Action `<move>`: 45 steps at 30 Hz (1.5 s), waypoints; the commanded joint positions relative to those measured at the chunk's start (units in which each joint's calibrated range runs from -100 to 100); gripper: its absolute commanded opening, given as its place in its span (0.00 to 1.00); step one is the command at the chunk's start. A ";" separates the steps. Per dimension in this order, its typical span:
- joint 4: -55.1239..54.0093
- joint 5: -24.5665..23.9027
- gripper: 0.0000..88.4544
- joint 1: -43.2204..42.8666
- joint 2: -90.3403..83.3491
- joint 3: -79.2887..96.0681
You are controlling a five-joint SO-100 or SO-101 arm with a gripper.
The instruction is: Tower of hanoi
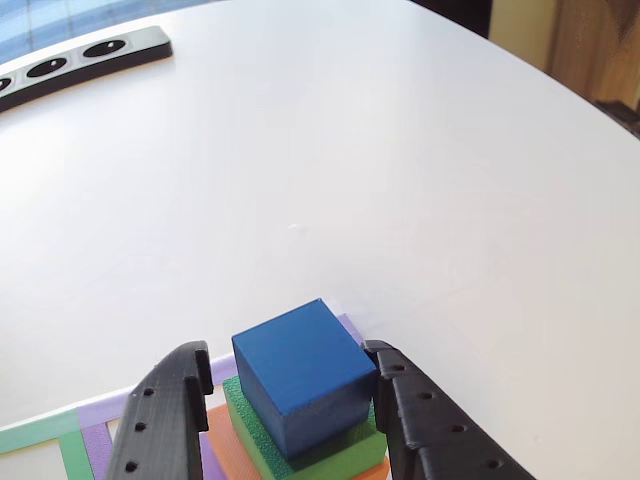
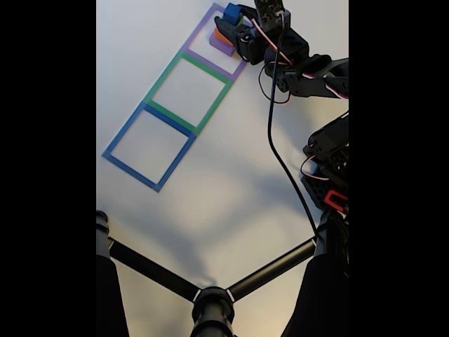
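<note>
In the other view, the gripper (image 1: 290, 385) straddles the blue cube (image 1: 303, 375), its black jaws open, one on each side and not quite touching. The cube tops a green block (image 1: 325, 455) on an orange one (image 1: 235, 458).

In the fixed view, this stack (image 2: 226, 31) sits in the purple square (image 2: 203, 29) near the picture's top edge; the green square (image 2: 189, 86) and the blue square (image 2: 149, 146) lie lower.

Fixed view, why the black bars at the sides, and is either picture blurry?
Fixed view: black side bars frame a narrower picture; soft shadows cross the white table, and the stack is small. Other view: the blue cube is sharp between the tool fingers; the background is softer.
</note>
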 commanded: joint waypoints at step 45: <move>59.99 0.57 0.04 -2.75 -29.99 -27.76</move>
